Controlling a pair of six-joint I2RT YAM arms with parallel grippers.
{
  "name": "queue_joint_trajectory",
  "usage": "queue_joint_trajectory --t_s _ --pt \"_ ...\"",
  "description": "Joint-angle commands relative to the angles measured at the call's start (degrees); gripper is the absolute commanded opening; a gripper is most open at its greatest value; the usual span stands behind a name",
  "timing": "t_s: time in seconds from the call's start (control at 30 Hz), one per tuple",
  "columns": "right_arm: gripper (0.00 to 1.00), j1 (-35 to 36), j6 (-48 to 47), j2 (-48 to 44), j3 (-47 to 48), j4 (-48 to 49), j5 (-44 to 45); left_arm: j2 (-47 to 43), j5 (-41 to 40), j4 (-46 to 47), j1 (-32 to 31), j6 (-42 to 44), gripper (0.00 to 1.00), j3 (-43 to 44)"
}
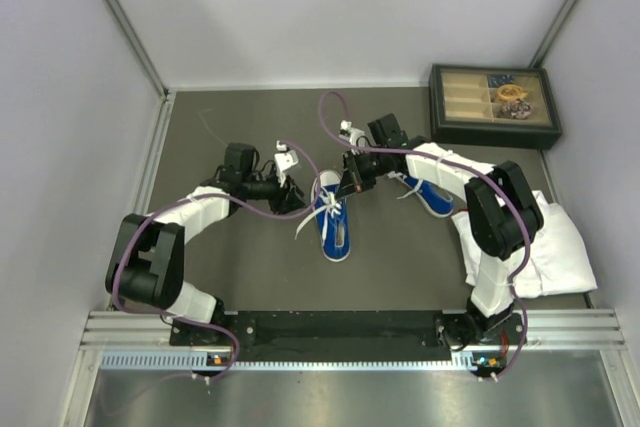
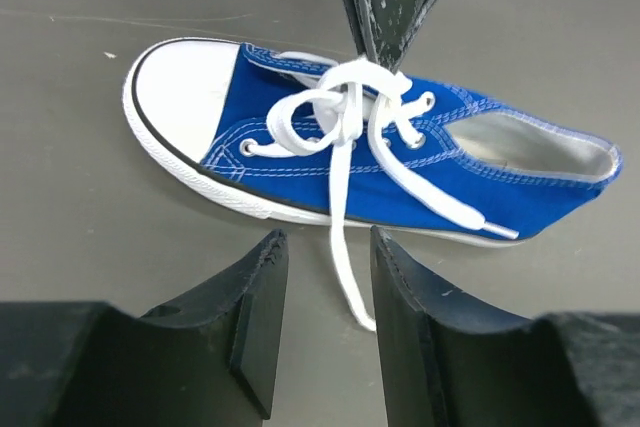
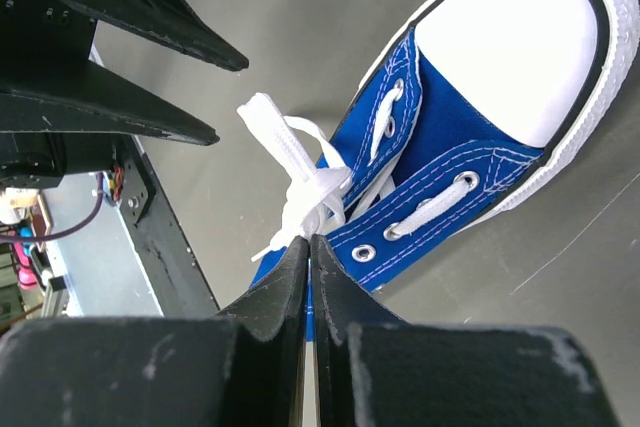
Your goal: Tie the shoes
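Second shoe (image 1: 434, 199) only overhead, right fingers (image 3: 272, 297) pinching lace (image 3: 300, 172) in wrist view

Top camera looks down from the near side; both wrist cameras closely face one shoe (image 2: 290, 172) from opposite sides.

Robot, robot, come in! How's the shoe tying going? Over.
Left tool open beside the shoe, holding nothing. Right tool shut on the lace above the eyelets. Nothing in the way.
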Motion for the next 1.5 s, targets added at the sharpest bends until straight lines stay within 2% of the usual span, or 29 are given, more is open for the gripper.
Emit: queue_joint_trajectory --t_s 0.0,0.17,0.3,0.37,0.73,1.07,1.3,1.47 --pt "0.00 -0.5 -1.5 -3.4 0.1 0.0 0.0 -0.2 3.1 -3.4 0.1 11.0 0.44 3.3" --pt "0.00 -0.6 -1.3 -3.2 0.6 -0.3 -0.4 3.2 4.4 -12.4 0.0 30.6 0.50 8.7" --pt "0.00 -0.5 -1.3 -3.0 0.8 -0.5 -0.4 5.1 5.0 -13.7 -0.4 38.2 0.59 10.4" --pt "0.00 -0.5 -1.1 -2.9 1.0 -0.5 -0.4 5.7 3.9 -14.6 -1.6 42.2 0.60 11.2" --pt "0.00 -0.5 -0.8 -2.3 1.2 -0.9 -0.8 7.2 -0.3 -11.0 -7.3 44.6 0.57 11.2" --pt "0.00 -0.4 -0.8 -2.1 1.2 -0.5 -1.3 7.2 -7.3 -7.2 -8.0 46.2 0.61 10.6" --pt "0.00 -0.5 -0.9 -2.1 1.5 -0.6 -1.2 7.7 -7.0 -10.2 -8.0 50.4 0.68 12.8" --pt "0.00 -0.5 -0.8 -1.9 1.6 -0.9 -1.1 8.0 -5.8 -11.6 -8.6 53.4 0.64 14.5"
